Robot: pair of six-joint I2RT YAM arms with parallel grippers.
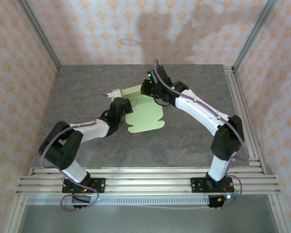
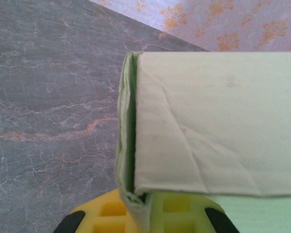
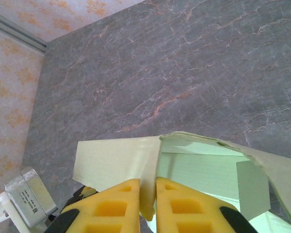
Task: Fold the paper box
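Lying near the middle of the grey marbled table (image 1: 199, 131), the paper box (image 1: 146, 116) is a pale green sheet, partly folded up. The left gripper (image 2: 143, 216) is clamped on its folded edge. The right gripper (image 3: 148, 206) has a raised flap between nearly closed fingers.

Counted: one paper box (image 1: 144, 114); two grippers, left gripper (image 2: 144, 216) and right gripper (image 3: 148, 189); four yellow fingers (image 3: 116, 206); two arms (image 1: 82, 133); one marbled table (image 1: 184, 141); three patterned walls (image 1: 136, 29)

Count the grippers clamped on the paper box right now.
1. The left gripper pinches a folded edge on the left side of the paper box; the right gripper has its part-open fingers around a raised flap at its far edge.
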